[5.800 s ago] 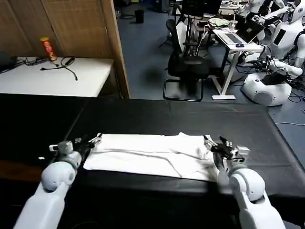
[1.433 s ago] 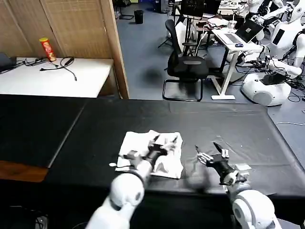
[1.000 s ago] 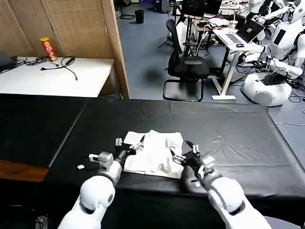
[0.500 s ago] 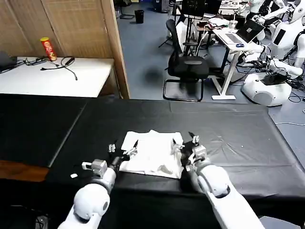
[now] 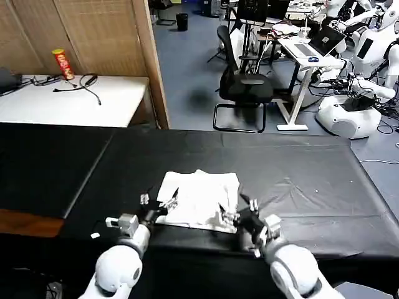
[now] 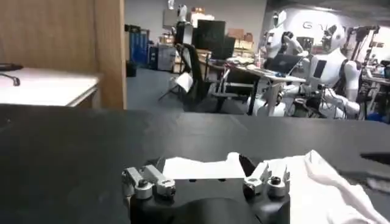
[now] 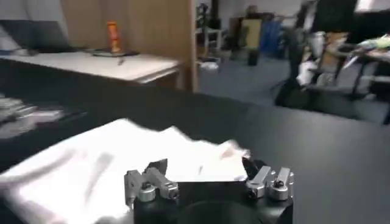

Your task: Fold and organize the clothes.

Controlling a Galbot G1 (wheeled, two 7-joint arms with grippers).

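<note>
Folded T-shirt on a black table, a gripper at each near corner.

The black table [image 5: 299, 168] spans the view, bare cloth all round; behind stand a white side table [image 5: 68, 99] with cables and a red can [image 5: 62, 63], an office chair [image 5: 244, 87] and parked robots. The white T-shirt [image 5: 201, 199] lies folded near the front edge. The left gripper [image 5: 158, 200], fingers spread, sits at its left corner; the right gripper [image 5: 239, 208], also spread, at its right corner.
</note>
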